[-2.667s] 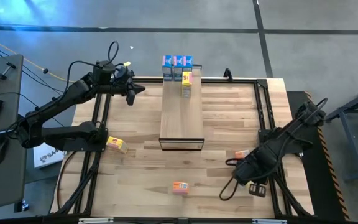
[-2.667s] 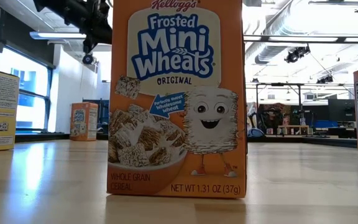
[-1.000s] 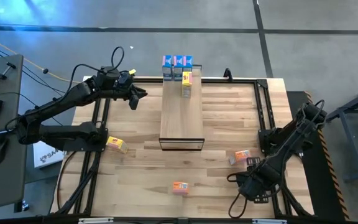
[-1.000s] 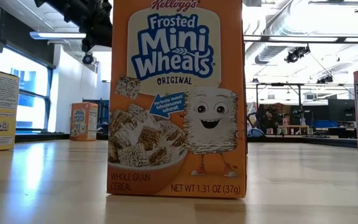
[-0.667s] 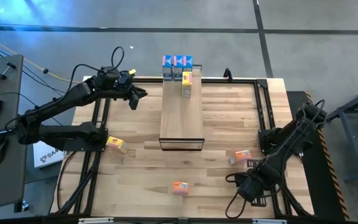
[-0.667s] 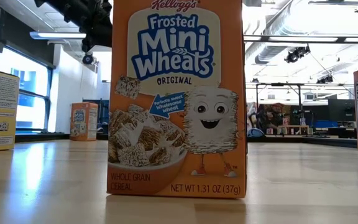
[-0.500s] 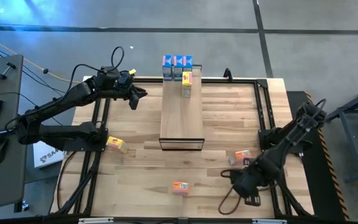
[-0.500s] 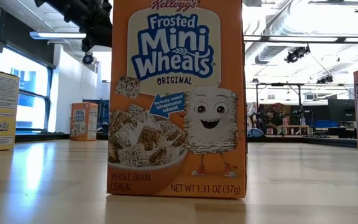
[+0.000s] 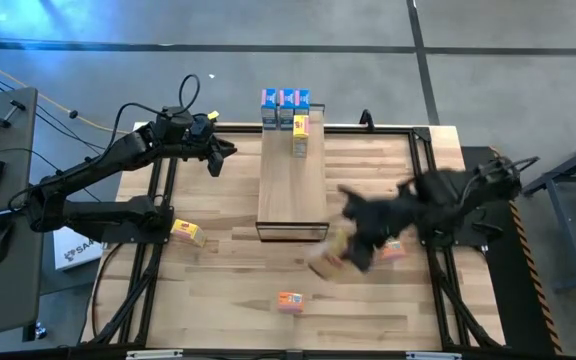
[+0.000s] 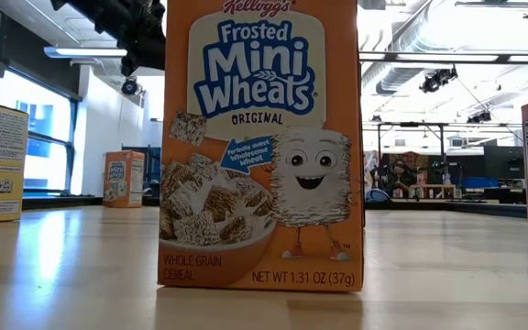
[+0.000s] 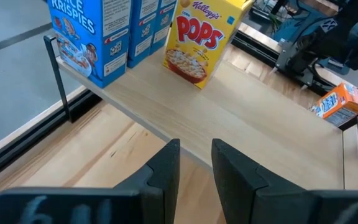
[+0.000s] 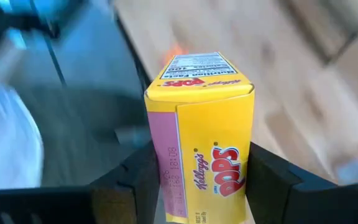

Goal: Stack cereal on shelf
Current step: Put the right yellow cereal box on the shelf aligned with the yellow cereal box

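The shelf [image 9: 292, 190] is a long light-wood plank unit in the middle of the table. Blue cereal boxes [image 9: 286, 104] and a yellow one [image 9: 300, 130] stand at its far end, and they also show in the left wrist view as blue boxes [image 11: 79, 31] and a yellow box [image 11: 197, 40]. My right gripper [image 9: 330, 258], blurred, is off the shelf's near end and shut on a yellow Pops box [image 12: 204, 124]. My left gripper [image 9: 218, 155] hovers left of the shelf's far end, open by a narrow gap [image 11: 195, 165] and holding nothing. My right gripper pinches the yellow Pops box between its two fingers [image 12: 138, 180], one on each opposite side of the box's end nearer the wrist [image 12: 216, 186]. The label end [image 12: 197, 65] points away from the wrist. The box is lifted clear of the table.
Loose boxes lie on the tabletop: a yellow one at the left [image 9: 188, 232], an orange one near the front [image 9: 289, 300], seen huge in the low view [image 10: 259, 147], and an orange one [image 9: 395, 251] beside the right arm. Dark frame rails [image 9: 158, 200] run along both table sides.
My right arm has swung fast from the table's near right corner toward the left and the far edge, and it now sits blurred just off the shelf's near end with the yellow box. The left arm and the boxes on the shelf have kept still.
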